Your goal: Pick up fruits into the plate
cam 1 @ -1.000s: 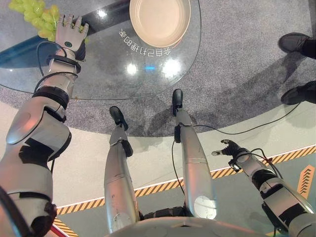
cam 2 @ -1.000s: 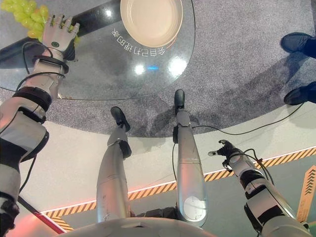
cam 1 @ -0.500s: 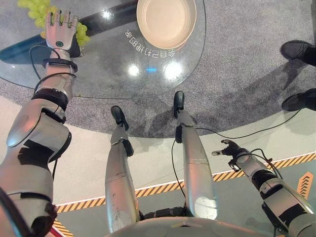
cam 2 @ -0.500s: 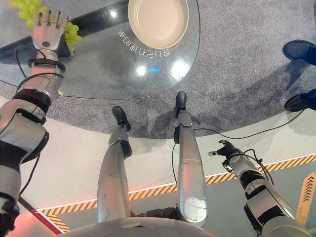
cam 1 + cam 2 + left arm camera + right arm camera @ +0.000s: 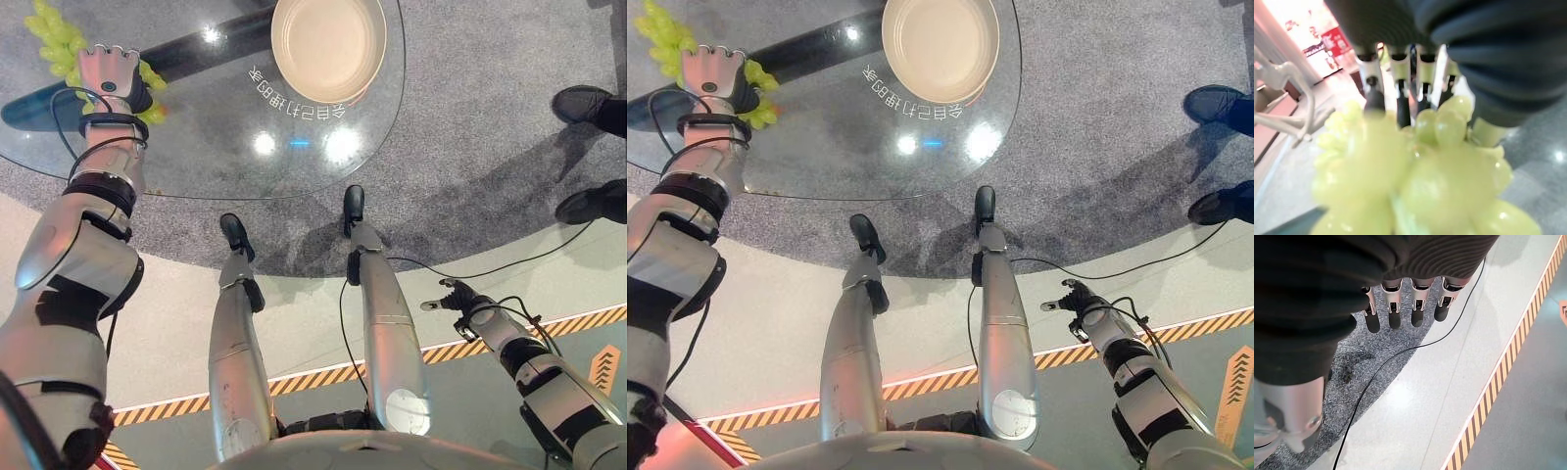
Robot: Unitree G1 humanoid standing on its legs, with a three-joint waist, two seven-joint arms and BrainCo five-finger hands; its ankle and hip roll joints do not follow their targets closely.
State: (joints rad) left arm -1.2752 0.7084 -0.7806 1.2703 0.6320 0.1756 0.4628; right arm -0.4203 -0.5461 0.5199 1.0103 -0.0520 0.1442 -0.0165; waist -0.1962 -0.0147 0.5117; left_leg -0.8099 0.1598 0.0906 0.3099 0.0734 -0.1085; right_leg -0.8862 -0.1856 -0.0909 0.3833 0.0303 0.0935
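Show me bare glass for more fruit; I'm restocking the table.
Free: the glass table between the plate and the near rim. Crowded: the left edge, where the left hand sits on the grapes.

Pale yellow-green grapes (image 5: 1415,186) bulge just under the left hand's (image 5: 110,70) silver, dark-tipped fingers (image 5: 1401,98). The plate (image 5: 328,44) is plain cream. The glass table (image 5: 216,137) shows grey speckled carpet (image 5: 470,147) through it (white lettering too). A yellow-and-black striped line (image 5: 1498,387) runs beyond the right hand's (image 5: 1327,308) fingers.
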